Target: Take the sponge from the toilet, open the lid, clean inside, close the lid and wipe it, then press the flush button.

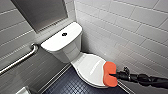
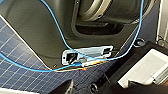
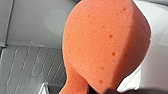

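Orange sponge (image 1: 110,74) hides part of the lid (image 1: 91,67).

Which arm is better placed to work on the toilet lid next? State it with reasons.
Right, probably. The right gripper clamps the sponge at its waist, at the front edge of the closed lid. The left wrist view faces the tiled floor, so that arm looks aimed elsewhere.

The orange-red peanut-shaped foam sponge (image 3: 107,45) looks soft and pitted with pores (totally matt). The white oval plastic lid (image 1: 91,66) and white ceramic toilet (image 1: 65,48) are smooth and glossy; the curved grab bar (image 1: 20,60) is shiny metal.
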You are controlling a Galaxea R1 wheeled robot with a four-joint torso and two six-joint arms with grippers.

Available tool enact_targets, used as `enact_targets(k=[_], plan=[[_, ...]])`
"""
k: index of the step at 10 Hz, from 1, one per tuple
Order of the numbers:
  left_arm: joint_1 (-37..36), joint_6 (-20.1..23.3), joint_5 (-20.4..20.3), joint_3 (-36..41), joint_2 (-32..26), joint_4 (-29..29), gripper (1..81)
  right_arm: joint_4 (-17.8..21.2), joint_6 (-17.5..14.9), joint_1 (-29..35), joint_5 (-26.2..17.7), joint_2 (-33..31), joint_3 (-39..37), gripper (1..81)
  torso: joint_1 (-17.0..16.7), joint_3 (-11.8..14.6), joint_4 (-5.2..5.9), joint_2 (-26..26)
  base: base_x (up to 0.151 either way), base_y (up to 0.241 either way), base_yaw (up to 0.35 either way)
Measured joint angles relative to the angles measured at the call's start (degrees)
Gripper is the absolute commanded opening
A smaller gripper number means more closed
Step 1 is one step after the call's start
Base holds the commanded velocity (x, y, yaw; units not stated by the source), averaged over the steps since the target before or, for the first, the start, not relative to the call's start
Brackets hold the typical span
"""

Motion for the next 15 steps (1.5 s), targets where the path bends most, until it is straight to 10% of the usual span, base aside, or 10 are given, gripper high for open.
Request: enact_targets(k=[5, 11, 15], plan=[[-0.2, 0.0, 0.0, 0.0, 0.0, 0.0, 81.1, -0.2, 0.8, 4.6, -9.5, 16.5, -20.0, 1.0, 0.0, -0.4, 0.13, 0.0, 0.0, 0.0, 0.0], [-0.2, 0.0, 0.0, 0.0, 0.8, -0.1, 81.1, -0.7, 1.1, 7.5, -13.2, 32.5, -37.9, 1.0, 0.0, -0.4, 9.9, 0.0, 0.0, 0.0, 0.0], [-0.1, 0.0, 0.0, 0.0, 0.8, -0.1, 81.1, -0.4, 5.7, 3.3, -6.9, 34.0, -47.8, 1.0, 0.0, -0.4, 10.65, 0.0, 0.0, 0.0, 0.0]])
